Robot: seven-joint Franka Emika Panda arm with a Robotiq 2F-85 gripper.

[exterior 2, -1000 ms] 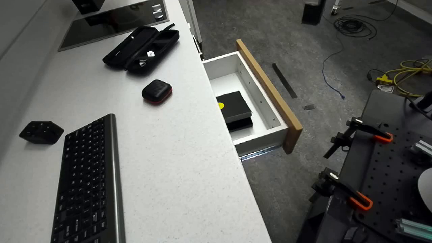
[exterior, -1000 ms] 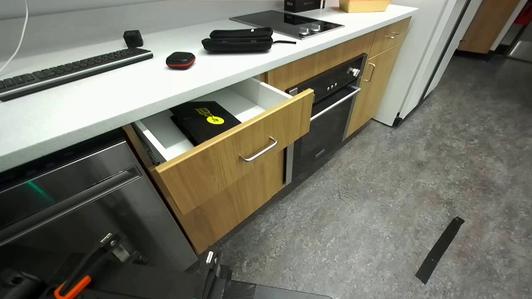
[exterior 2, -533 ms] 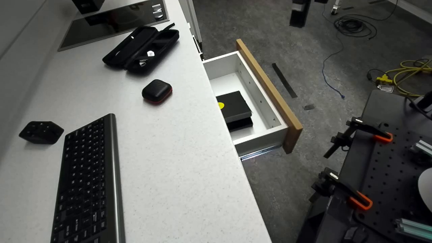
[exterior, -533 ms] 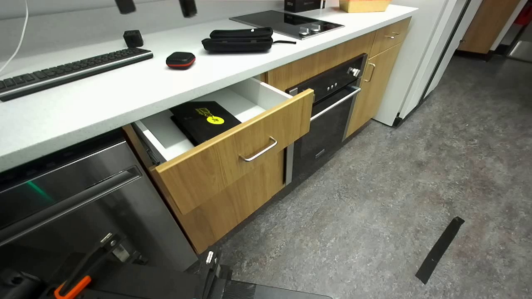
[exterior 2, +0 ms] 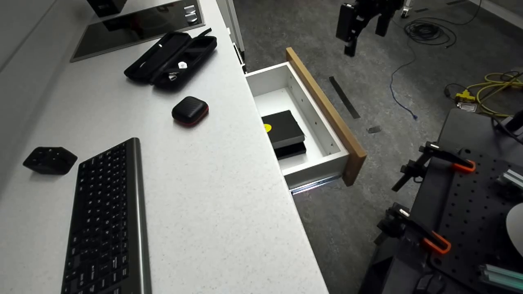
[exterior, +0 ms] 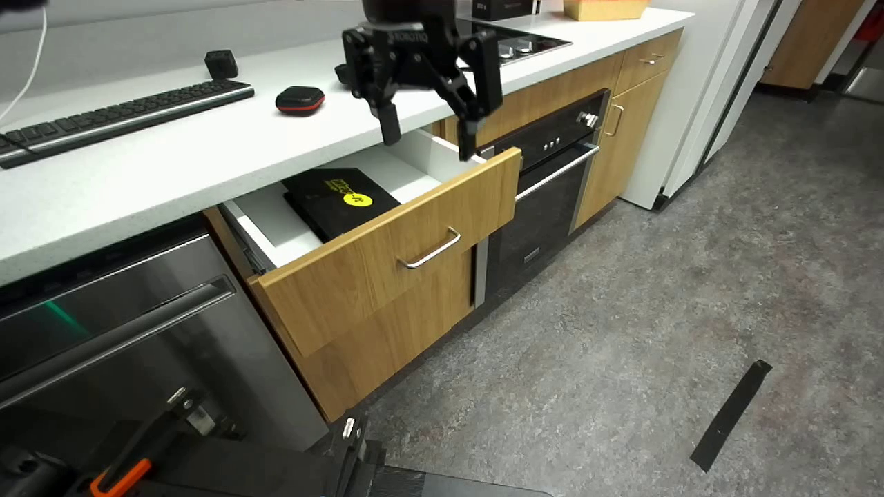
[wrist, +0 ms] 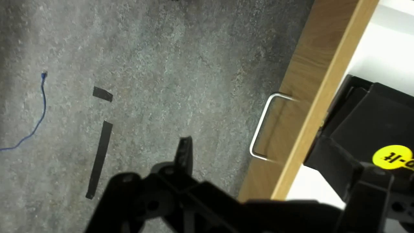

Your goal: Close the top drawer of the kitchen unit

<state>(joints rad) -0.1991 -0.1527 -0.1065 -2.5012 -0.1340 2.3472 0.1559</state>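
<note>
The top drawer (exterior: 359, 293) of the kitchen unit (exterior: 179, 155) stands pulled out, its oak front away from the cabinet. It also shows open in an exterior view (exterior 2: 327, 104) and in the wrist view (wrist: 304, 77). Its silver bar handle (exterior: 435, 254) shows in the wrist view (wrist: 259, 126) too. My gripper (exterior: 428, 141) is open and empty, held in the air above the drawer's height. In an exterior view the gripper (exterior 2: 366, 40) appears beyond the drawer front, over the floor side. In the wrist view its spread fingers (wrist: 280, 158) frame the drawer front without visible contact.
Black boxes (exterior: 342, 200) lie in the drawer. On the worktop are a keyboard (exterior 2: 106, 220), a small black case (exterior 2: 190, 110), an open black pouch (exterior 2: 171, 61) and a cooktop (exterior 2: 139, 26). A dark table with orange-handled clamps (exterior 2: 436, 243) stands opposite the unit.
The gripper has come down into view, from the top edge to above the drawer in an exterior view. It has shifted toward the drawer front. The drawer has not moved.
</note>
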